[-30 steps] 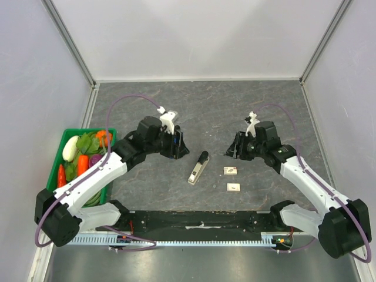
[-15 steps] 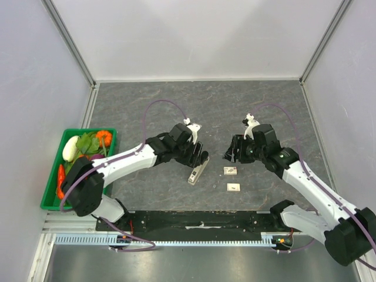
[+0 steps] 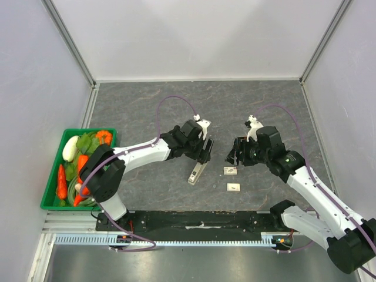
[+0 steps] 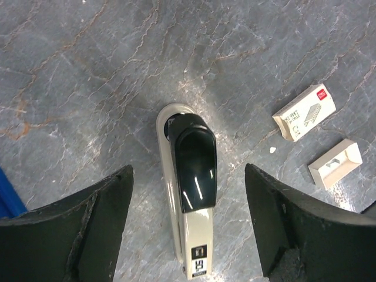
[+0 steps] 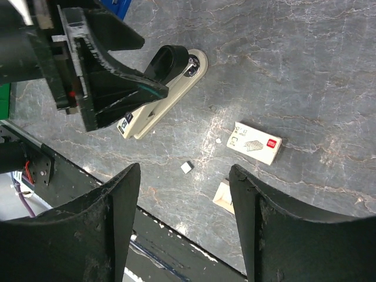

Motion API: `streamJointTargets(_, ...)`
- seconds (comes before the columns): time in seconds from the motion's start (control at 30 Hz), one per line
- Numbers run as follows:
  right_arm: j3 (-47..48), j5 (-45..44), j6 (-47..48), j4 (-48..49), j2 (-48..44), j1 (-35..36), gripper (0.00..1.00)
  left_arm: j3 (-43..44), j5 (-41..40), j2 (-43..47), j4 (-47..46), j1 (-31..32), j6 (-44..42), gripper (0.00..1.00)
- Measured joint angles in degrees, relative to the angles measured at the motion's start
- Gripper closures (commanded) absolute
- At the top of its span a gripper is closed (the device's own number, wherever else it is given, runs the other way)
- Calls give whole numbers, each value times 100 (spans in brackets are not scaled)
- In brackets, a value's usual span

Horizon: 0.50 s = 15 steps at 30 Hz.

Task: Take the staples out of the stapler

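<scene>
The stapler point(image 3: 198, 170) lies flat on the grey table, cream-grey with a black cap point(image 4: 194, 158). My left gripper point(image 3: 205, 151) hovers over its capped end, open, a finger on either side and touching neither. In the left wrist view the stapler point(image 4: 191, 200) runs straight between the wide-apart jaws of my left gripper point(image 4: 188, 176). My right gripper point(image 3: 235, 154) hangs open a little to the stapler's right, holding nothing. Its wrist view shows the stapler point(image 5: 161, 108) partly under the left gripper point(image 5: 111, 88). A small silver block of staples lies on the table between the stapler and the open tray.
A small white staple box point(image 3: 230, 171) and its open inner tray point(image 3: 234, 187) lie right of the stapler. A tiny white piece point(image 5: 186, 167) lies between them and the stapler. A green basket point(image 3: 50, 188) of toy vegetables stands at the table's left edge.
My left arm has swung right from beside the basket to above the stapler's capped end, and its jaws have opened wider. The right gripper has shifted slightly and opened more.
</scene>
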<state>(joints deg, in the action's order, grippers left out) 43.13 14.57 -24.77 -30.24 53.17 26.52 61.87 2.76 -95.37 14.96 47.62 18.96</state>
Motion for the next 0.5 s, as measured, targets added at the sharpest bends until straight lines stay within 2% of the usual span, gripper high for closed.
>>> streamJointTargets(0.13,0,20,44,-57,-66,0,30,103,28,-291,-70,46,-74,19)
streamJointTargets(0.33,0,39,92,-72,-175,0,30,284,22,-686,-160,157,-195,30)
streamJointTargets(0.5,0,37,144,-120,-190,0,31,446,-140,-890,-160,249,-297,56)
